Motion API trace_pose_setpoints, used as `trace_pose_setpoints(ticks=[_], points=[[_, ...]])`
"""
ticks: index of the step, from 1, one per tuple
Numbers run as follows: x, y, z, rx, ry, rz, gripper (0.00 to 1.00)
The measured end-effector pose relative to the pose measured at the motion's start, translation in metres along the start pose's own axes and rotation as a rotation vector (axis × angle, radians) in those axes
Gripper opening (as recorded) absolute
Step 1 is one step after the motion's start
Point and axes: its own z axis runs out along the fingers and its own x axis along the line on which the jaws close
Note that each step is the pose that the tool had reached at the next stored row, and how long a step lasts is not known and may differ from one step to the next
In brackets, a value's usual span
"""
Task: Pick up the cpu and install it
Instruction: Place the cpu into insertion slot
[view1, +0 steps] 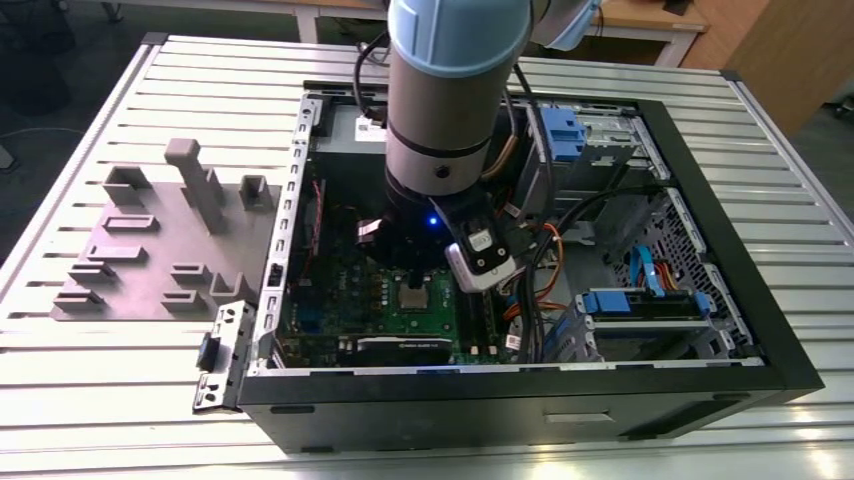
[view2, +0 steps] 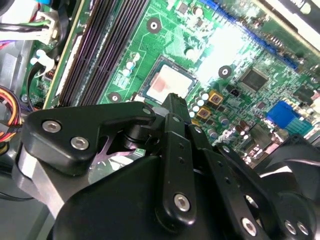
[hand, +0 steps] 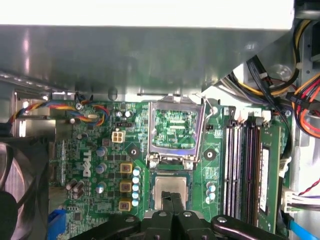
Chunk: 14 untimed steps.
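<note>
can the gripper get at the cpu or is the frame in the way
Probably yes: the frame is flipped up off the cpu, and the gripper hangs just over it with nothing between.

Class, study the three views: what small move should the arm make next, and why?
Probably lift the gripper straight up: it is shut at the edge of the cpu, which already lies seated beside the raised socket frame.

open black computer case (view1: 400, 410) on slatted metal table (view1: 94, 400), grey pocketed tray (view1: 134, 265) beside it
</note>
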Motion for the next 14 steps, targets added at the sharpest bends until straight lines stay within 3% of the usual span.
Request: trace_pose_setpoints(ticks=[6, 12, 13, 14], points=[[0.0026, -0.0149, 0.0013, -0.0004, -0.0001, 0.000, 0.11], [0.0026, -0.0154, 0.0018, -0.0006, -0.0002, 0.000, 0.11], [0.0026, -0.0154, 0.0025, -0.0006, -0.0001, 0.000, 0.18], [0.0025, -0.0154, 0.0036, -0.0005, -0.0001, 0.000, 0.18]])
